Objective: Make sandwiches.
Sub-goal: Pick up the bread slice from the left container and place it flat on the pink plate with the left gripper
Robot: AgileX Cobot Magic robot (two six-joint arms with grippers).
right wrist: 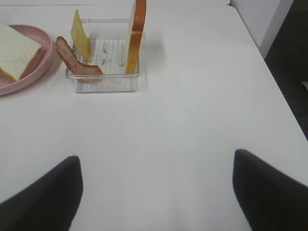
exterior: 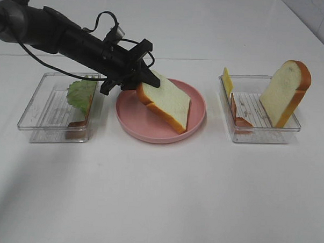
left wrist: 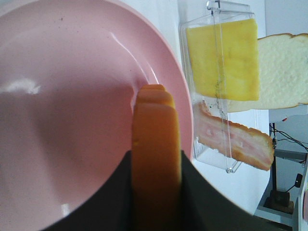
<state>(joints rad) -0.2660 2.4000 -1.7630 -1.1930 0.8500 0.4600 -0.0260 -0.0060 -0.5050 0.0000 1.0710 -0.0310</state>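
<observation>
A white bread slice point(exterior: 167, 103) with an orange-brown crust slants over the pink plate point(exterior: 131, 123), its lower end down on the plate. My left gripper point(exterior: 143, 84) is shut on the raised crust end; the left wrist view shows the crust point(left wrist: 154, 139) clamped between the dark fingers. My right gripper point(right wrist: 156, 192) is open above bare table and is out of the exterior view. The right tray point(exterior: 258, 134) holds a standing bread slice point(exterior: 286, 92), yellow cheese point(exterior: 226, 81) and bacon point(exterior: 240, 111). Green lettuce point(exterior: 80, 92) sits in the left tray point(exterior: 44, 116).
The left arm point(exterior: 53, 33) reaches in from the upper left over the left tray. In the right wrist view the right tray point(right wrist: 103, 82) stands ahead of the gripper, the plate point(right wrist: 41, 55) to one side of it. White tabletop point(exterior: 164, 197) fills the foreground.
</observation>
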